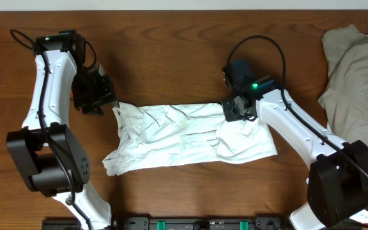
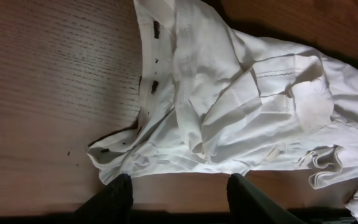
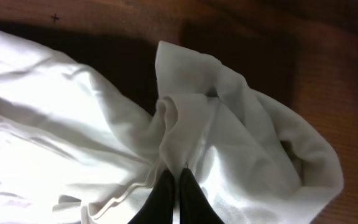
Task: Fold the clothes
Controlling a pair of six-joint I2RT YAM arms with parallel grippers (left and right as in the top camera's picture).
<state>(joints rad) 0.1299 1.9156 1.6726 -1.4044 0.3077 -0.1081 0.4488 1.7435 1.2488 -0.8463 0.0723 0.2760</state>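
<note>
A crumpled white shirt [image 1: 184, 135] lies across the middle of the wooden table. It fills about half of the left wrist view [image 2: 241, 93] and the right wrist view [image 3: 73, 137]. My left gripper [image 1: 101, 102] hovers at the shirt's upper left corner. Its fingers [image 2: 179, 190] are open and empty, just short of the cloth's edge. My right gripper [image 1: 235, 110] sits on the shirt's upper right part. Its fingers [image 3: 176, 180] are shut on a pinched fold of the white fabric.
A beige garment [image 1: 356, 70] lies heaped at the table's right edge. Bare brown wood [image 1: 171, 51] lies behind the shirt. A black rail [image 1: 190, 223] runs along the front edge.
</note>
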